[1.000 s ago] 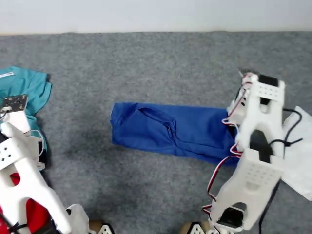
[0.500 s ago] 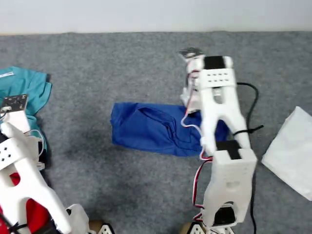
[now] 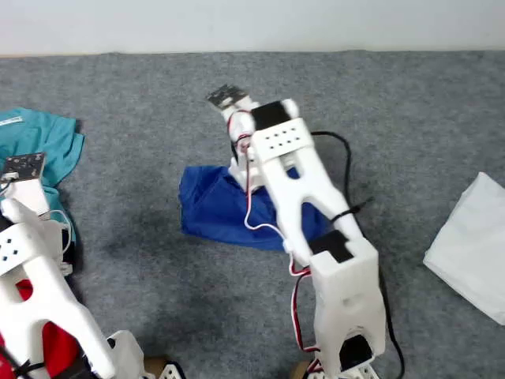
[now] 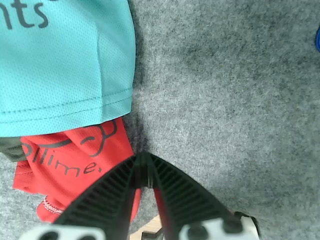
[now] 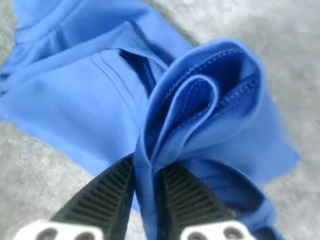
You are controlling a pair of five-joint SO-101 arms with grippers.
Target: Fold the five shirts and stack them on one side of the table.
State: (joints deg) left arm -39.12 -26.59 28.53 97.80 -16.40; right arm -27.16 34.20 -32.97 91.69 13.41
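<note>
- The right pincer [image 5: 148,167] has swung across the table [image 3: 142,87] since a second ago. It began at the far right end of the blue shirt [image 3: 207,209] and now sits over the shirt's middle-left part.
- It is clamped on a bunched fold of blue hem, which rises in a loop just ahead of its tips. The flat rest of the shirt, with a pleat and a seam, spreads beyond and beneath it.
- The shirt's right end has come along with the pincer, so the cloth looks much shorter than before. Its left edge lies where it did.
- The white shirt [image 3: 472,246], earlier partly covered by the right arm [image 3: 304,197], now lies fully exposed well behind the pincer, at the table's right edge.
- The left pincer [image 4: 144,169] has not moved. Its jaws meet at the tips with nothing between them, above bare grey table.
- The red shirt [image 4: 75,157] lies just beside the left pincer's tips, and the teal shirt [image 4: 60,65] lies ahead of them, overlapping the red one's edge.
- In the high view the right arm and its cable [image 3: 341,158] hide the blue shirt's right half and the grip itself.
</note>
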